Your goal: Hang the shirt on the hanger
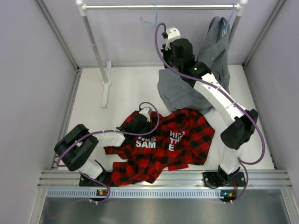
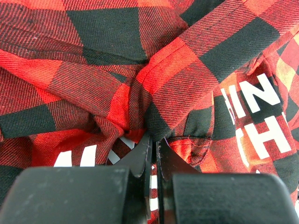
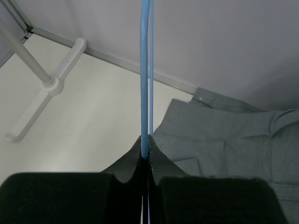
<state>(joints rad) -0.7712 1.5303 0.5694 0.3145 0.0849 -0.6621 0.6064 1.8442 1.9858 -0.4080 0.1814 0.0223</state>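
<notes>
A plaid shirt (image 1: 182, 144) lies crumpled on the bench (image 1: 131, 88). The left fingers (image 2: 140, 158) pinch a fold of it; the right fingers (image 3: 131, 163) pinch the blue hanger (image 3: 145, 70), seemingly hooked on the rail (image 1: 187, 7).

Shirt (image 1: 163, 144), red-black plaid, lay crumpled, white lettering up, one fold pinched in my left gripper (image 2: 154, 147). Hanger (image 3: 145, 70), thin light-blue wire, stood straight out of my right gripper (image 3: 145, 153), clamped.
</notes>
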